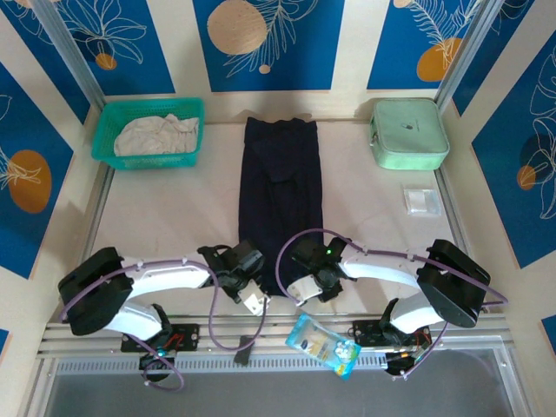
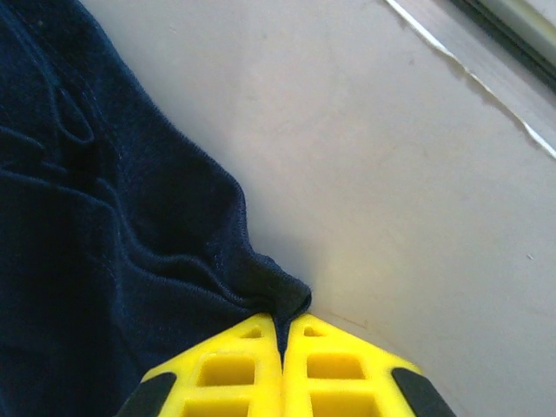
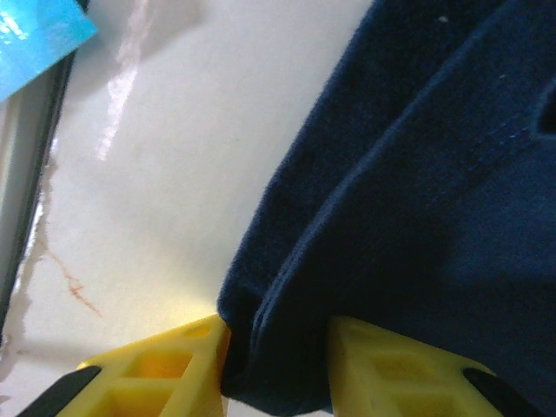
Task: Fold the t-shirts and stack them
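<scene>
The dark navy t-shirt [image 1: 280, 187] lies as a long narrow strip down the middle of the table. My left gripper [image 1: 256, 304] is at its near left corner. In the left wrist view the yellow fingers of that gripper [image 2: 282, 320] are shut on a pinched tip of the navy cloth [image 2: 104, 217]. My right gripper [image 1: 300, 294] is at the near right corner. In the right wrist view this gripper [image 3: 276, 326] stands open, with a thick fold of the navy shirt [image 3: 417, 174] filling the gap and touching both fingers. A pale off-white t-shirt [image 1: 156, 136] lies crumpled in the basket.
The teal mesh basket [image 1: 152, 105] stands at the back left and the mint-green case [image 1: 408, 132] at the back right. A small white square [image 1: 419, 200] lies on the right. A blue packet [image 1: 323, 345] rests on the near rail [image 2: 486, 61].
</scene>
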### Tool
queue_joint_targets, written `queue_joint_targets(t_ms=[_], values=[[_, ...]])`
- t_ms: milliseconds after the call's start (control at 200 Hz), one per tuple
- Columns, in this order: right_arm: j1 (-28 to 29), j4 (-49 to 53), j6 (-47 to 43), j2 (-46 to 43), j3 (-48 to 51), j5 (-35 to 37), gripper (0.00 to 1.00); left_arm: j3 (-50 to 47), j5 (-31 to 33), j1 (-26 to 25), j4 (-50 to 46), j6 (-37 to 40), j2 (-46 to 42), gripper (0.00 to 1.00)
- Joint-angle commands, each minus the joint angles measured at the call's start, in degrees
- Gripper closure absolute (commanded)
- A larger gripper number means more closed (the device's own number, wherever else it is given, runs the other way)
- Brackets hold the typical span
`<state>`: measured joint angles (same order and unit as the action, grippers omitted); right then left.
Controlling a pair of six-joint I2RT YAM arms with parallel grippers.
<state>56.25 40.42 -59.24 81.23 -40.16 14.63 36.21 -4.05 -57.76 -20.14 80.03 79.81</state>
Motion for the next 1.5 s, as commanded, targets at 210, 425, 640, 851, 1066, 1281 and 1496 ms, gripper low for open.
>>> queue_joint_targets(t_ms=[210, 425, 640, 851, 1066, 1281, 1496], values=[[-1.5, 0.6, 1.3, -3.1, 1.3, -2.0, 0.93, -3.6, 2.7, 0.3, -7.9, 0.4, -10.1, 1.00], [-1.2, 3.2, 2.6, -6.5, 0.9, -1.9, 1.00, -3.7, 4.0, 0.3, -13.8, -1.8, -17.1, 1.00], [1.3, 7.1, 6.0, -14.2, 0.0, -3.2, 1.00, -2.8, 4.7, -0.2, -20.3, -4.2, -23.5, 1.00], [-2.6, 5.6, 6.2, -20.1, -4.1, -4.1, 1.00, 0.3, 7.4, 1.1, -18.5, -2.7, -25.4, 1.00], [-10.9, 2.0, 6.0, -14.5, -10.9, -4.2, 1.00, 7.8, 5.2, 12.6, -10.5, 1.8, -19.8, 1.00], [-17.9, -2.5, 6.0, -5.2, -18.2, -3.1, 1.00, 18.7, 0.5, 21.7, -3.4, 3.3, -8.1, 1.00], [-22.4, -6.7, 8.1, 4.5, -25.5, 0.7, 1.00, 25.0, -0.4, 25.4, 7.3, 3.0, 3.5, 1.00]])
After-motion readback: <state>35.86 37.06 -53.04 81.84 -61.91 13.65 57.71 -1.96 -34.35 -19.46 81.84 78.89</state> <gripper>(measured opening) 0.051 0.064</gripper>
